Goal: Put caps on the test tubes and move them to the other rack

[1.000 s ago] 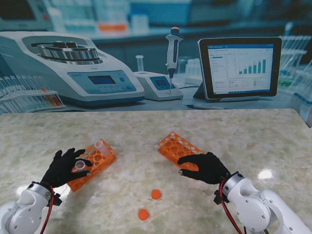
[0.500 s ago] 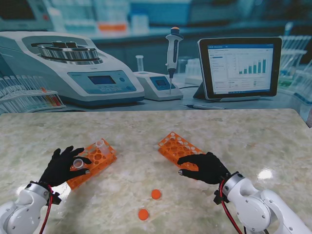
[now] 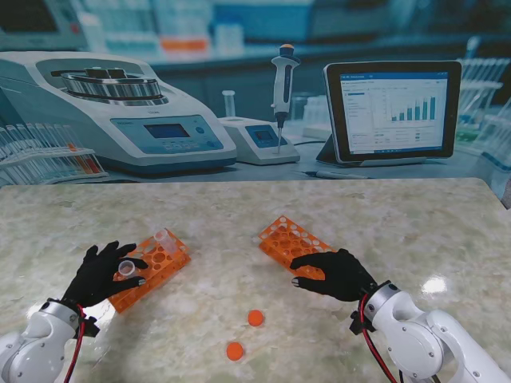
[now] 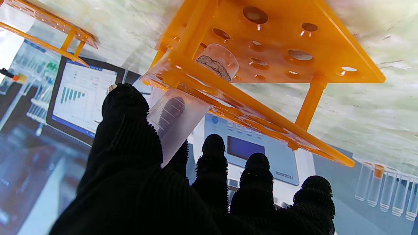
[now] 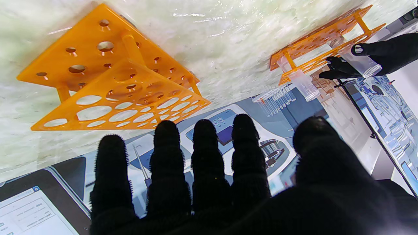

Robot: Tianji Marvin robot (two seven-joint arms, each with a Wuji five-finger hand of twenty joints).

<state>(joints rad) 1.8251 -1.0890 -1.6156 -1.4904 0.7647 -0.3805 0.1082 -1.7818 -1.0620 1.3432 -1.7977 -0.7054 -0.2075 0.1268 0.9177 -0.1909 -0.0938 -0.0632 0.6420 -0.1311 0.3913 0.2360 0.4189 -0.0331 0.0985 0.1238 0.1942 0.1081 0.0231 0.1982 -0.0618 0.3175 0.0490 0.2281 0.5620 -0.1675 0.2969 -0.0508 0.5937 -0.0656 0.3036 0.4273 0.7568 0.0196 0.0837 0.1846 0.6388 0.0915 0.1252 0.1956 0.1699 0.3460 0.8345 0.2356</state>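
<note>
- Tube [image 3: 127,268] in my left hand [image 3: 102,274] is the one that has moved: over the last second it has shifted only slightly, and it is still in the near end of the left rack [image 3: 152,266]. It is pinched between thumb and forefinger, open mouth up, uncapped.
- I take that as the pick not yet done, with capping next; nothing has reached the other rack.
- A second tube [image 3: 163,236] stands in the far end of the left rack, also uncapped as far as I can tell.
- Two orange caps [image 3: 255,317] and [image 3: 235,350] lie loose on the table between the arms, nearer to me than both racks, unmoved and well apart from either hand.
- Right rack [image 3: 290,239] has no tubes in it. My right hand [image 3: 334,273] has stayed put at its near corner, fingers spread and holding nothing.
- From the stand I cannot tell whether the right fingertips touch that rack; the right wrist view shows the fingers [image 5: 204,147] short of the rack's edge, and gives a side look at both tubes across the table.
- The left wrist view shows the grip closest: the thumb [image 4: 125,107] pressed on the clear wall of the tube, its base apparently still below the rack's top plate, so it is not yet clear.
</note>
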